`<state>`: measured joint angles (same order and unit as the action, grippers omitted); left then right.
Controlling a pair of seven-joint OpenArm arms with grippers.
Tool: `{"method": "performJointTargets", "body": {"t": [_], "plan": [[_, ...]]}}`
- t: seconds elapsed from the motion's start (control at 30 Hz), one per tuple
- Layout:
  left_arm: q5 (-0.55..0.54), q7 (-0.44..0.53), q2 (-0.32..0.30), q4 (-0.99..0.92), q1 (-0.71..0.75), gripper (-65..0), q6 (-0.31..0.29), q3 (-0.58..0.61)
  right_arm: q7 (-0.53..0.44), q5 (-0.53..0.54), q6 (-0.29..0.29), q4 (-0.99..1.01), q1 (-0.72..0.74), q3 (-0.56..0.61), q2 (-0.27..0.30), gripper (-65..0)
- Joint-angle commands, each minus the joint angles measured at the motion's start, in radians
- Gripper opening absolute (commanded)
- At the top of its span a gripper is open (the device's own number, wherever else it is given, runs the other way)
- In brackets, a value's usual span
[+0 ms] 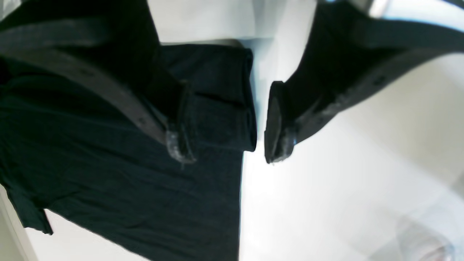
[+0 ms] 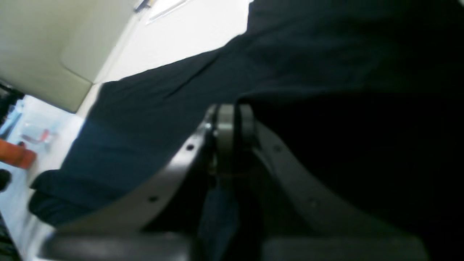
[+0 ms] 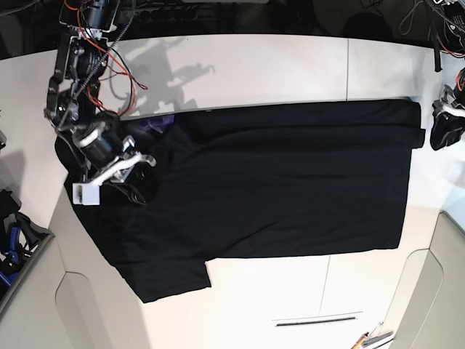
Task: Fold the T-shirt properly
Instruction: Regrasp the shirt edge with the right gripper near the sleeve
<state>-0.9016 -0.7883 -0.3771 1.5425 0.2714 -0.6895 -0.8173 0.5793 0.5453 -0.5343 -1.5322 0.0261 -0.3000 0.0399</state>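
Observation:
The black T-shirt (image 3: 290, 182) lies spread on the white table (image 3: 261, 69), with one sleeve (image 3: 163, 273) toward the front left. A small purple patch of its print (image 3: 164, 123) shows at a turned-up edge. My right gripper (image 3: 143, 162) sits at the shirt's left end. In the right wrist view its fingers (image 2: 226, 123) are shut on dark shirt cloth (image 2: 181, 90). My left gripper (image 3: 434, 122) is at the shirt's right edge. In the left wrist view it (image 1: 228, 152) is open, straddling the folded edge (image 1: 224, 101) without gripping it.
Red and black cables (image 3: 116, 51) hang by the right arm at the back left. Pens (image 3: 372, 338) lie at the front right near a slot in the table. An orange object (image 2: 15, 155) lies beyond the table's edge in the right wrist view.

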Motion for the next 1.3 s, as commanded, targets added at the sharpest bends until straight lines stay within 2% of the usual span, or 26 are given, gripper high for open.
{"method": "performJointTargets", "body": {"t": [0.0, 0.07, 0.13, 0.27, 0.37, 0.4, 0.43, 0.47, 0.53, 0.6, 0.7, 0.87, 0.97, 1.1, 1.27], "plan": [[-0.023, 0.021, -0.019, 0.013, -0.003, -32.3, -0.009, -0.006, -0.033, 0.008, -0.011, -0.016, 0.036, 0.013, 0.008, -58.5], [-0.022, 0.02, -0.019, 0.013, -0.002, -32.3, -0.009, -0.006, -0.034, -0.013, -0.011, -0.016, 0.055, 0.03, 0.007, -43.1], [-0.022, 0.02, -0.019, 0.013, -0.002, -32.3, -0.009, -0.006, -0.032, -0.015, -0.011, -0.016, 0.063, 0.029, 0.008, -34.2], [-0.027, 0.02, -0.019, 0.013, -0.003, -32.3, -0.009, -0.006, -0.024, -0.015, -0.011, -0.017, 0.063, 0.0, 0.015, -33.3], [-0.062, 0.016, -0.019, 0.013, -0.003, -32.8, -0.009, -0.006, 0.021, -0.014, -0.012, -0.02, 0.062, -0.053, 0.015, -33.4], [-0.067, 0.009, -0.019, 0.013, -0.003, -35.8, -0.009, -0.005, 0.047, -0.014, -0.012, -0.023, 0.062, -0.075, 0.015, -34.8], [-0.067, 0.006, -0.019, 0.013, -0.003, -41.4, -0.009, 0.002, 0.079, -0.01, -0.012, -0.026, 0.062, -0.098, 0.016, -39.2], [-0.066, 0.006, -0.019, 0.013, -0.003, -47.9, -0.009, 0.012, 0.109, 0.001, -0.012, -0.029, 0.062, -0.123, 0.018, -46.9], [-0.058, 0.006, -0.019, 0.013, -0.004, -56.7, -0.009, 0.05, 0.137, 0.041, -0.012, -0.029, 0.06, -0.17, 0.028, -65.0], [-0.026, 0.007, -0.019, 0.013, -0.007, -64.7, -0.009, 0.107, 0.136, 0.058, -0.012, -0.029, 0.059, -0.208, 0.042, -65.0], [0.073, 0.035, -0.019, 0.013, -0.026, -65.0, -0.009, 0.206, 0.135, 0.046, -0.013, -0.029, 0.059, -0.235, 0.071, -65.0], [0.338, 0.132, -0.019, 0.013, -0.061, -65.0, -0.004, 0.333, 0.093, -0.098, -0.012, -0.027, 0.027, -0.211, 0.11, -65.0], [0.46, 0.145, -0.019, 0.013, -0.057, -65.0, 0.098, 0.405, 0.056, -0.169, -0.012, -0.025, -0.034, -0.17, 0.136, -65.0], [0.507, 0.133, -0.019, 0.012, -0.033, -65.0, 0.2, 0.48, 0.05, -0.206, -0.003, -0.025, -0.11, -0.141, 0.167, -65.0], [0.502, 0.126, -0.019, 0.012, 0.04, -65.0, 0.207, 0.472, 0.054, -0.217, 0.001, -0.025, -0.207, -0.141, 0.216, -65.0]]}}
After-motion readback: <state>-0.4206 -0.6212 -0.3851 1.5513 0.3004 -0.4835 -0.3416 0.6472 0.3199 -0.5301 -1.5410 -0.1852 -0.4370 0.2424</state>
